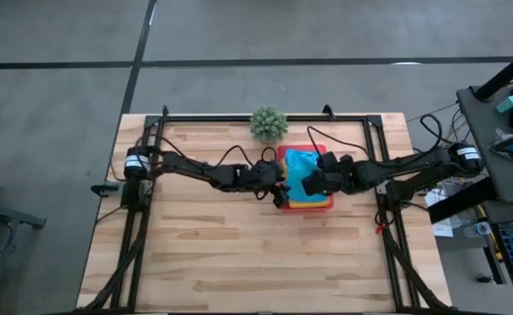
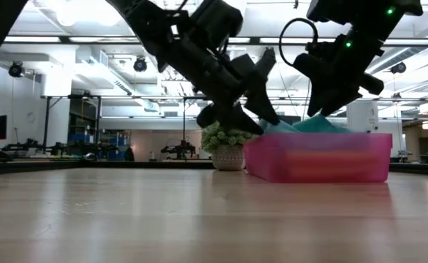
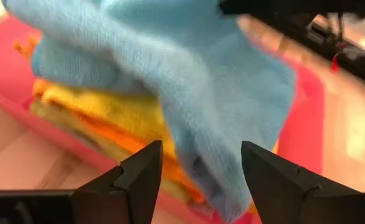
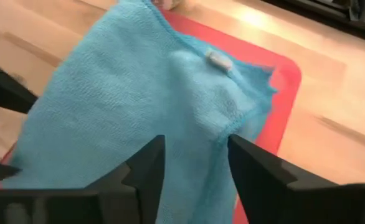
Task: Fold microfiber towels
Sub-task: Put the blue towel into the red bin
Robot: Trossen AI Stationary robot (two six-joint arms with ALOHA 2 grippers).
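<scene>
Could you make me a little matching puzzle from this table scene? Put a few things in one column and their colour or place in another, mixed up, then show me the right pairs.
Things:
1. top towel
2. tray
3. potted plant
4. left gripper

Descriptions:
A. pink, holding the stack of cloths
B. open, at the tray's edge by the stack
C. turquoise blue, rumpled over the stack
D. spiky green, behind the tray at the table's far edge

Pairs: 1-C, 2-A, 3-D, 4-B

A workshop-like lab: open hall, ceiling lights (image 2: pixel 75 14), equipment benches (image 2: pixel 90 150), concrete floor (image 1: pixel 55 52).
</scene>
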